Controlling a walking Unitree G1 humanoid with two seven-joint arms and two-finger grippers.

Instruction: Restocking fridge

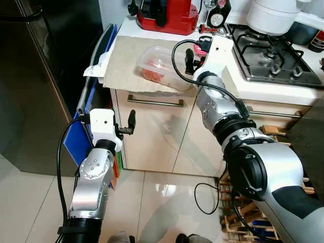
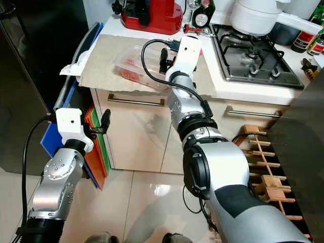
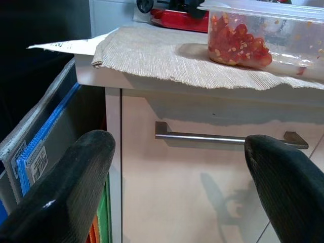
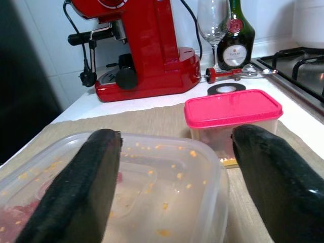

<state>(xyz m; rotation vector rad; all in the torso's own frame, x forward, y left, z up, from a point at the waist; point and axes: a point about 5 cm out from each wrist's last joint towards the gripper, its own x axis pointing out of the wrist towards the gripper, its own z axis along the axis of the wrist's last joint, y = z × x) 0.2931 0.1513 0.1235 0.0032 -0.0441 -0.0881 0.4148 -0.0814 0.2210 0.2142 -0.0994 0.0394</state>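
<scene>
A clear lidded container (image 1: 161, 67) of red food is seen on a beige mat (image 1: 130, 63) on the tabletop (image 1: 273, 90). The right pincer (image 1: 194, 59) is held just beside it, fingers apart. The left pincer (image 1: 131, 122) is raised before the cabinet drawer handle (image 1: 155, 101).

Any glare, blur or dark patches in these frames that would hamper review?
Left eye view: sharp, glare on the floor tiles, fridge side very dark. Right wrist view: right gripper fingers blurred up close, clear container soft. Left wrist view: left gripper fingers out of focus, drawer handle crisp.
</scene>
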